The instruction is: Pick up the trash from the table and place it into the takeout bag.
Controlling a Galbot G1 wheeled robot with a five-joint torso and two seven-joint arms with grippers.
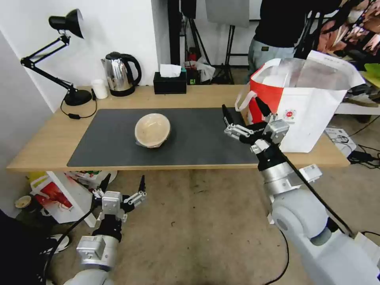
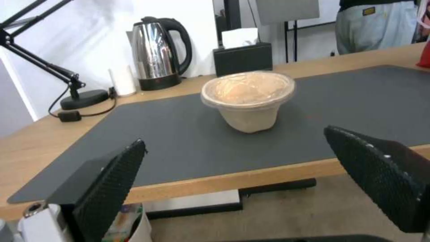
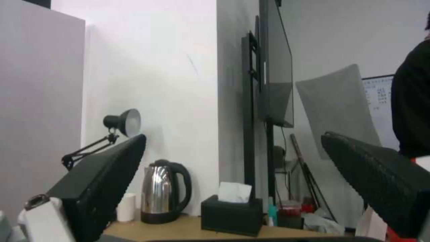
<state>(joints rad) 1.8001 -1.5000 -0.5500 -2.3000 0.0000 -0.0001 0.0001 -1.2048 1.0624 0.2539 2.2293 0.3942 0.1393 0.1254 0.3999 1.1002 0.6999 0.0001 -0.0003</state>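
Observation:
A tan round lidded bowl point(image 1: 152, 130) sits upright on the dark grey mat point(image 1: 198, 138) of the light-wood table point(image 1: 47, 138), left of centre. The white takeout bag point(image 1: 312, 114) with a red side panel stands open at the table's right end. My right gripper point(image 1: 244, 110) hovers open and empty above the mat, just left of the bag and well right of the bowl. My left gripper point(image 1: 122, 184) hangs open and empty in front of the table's front edge. In the left wrist view the bowl point(image 2: 248, 97) lies beyond my left gripper point(image 2: 235, 136). My right gripper point(image 3: 233, 136) faces the back wall.
Along the back edge stand a black desk lamp point(image 1: 65, 23), a small white cup point(image 1: 99, 89), a steel kettle point(image 1: 120, 73) and a black tissue box point(image 1: 170, 83). A person stands behind the bag. Boxes and clutter point(image 1: 55, 190) lie under the table's left end.

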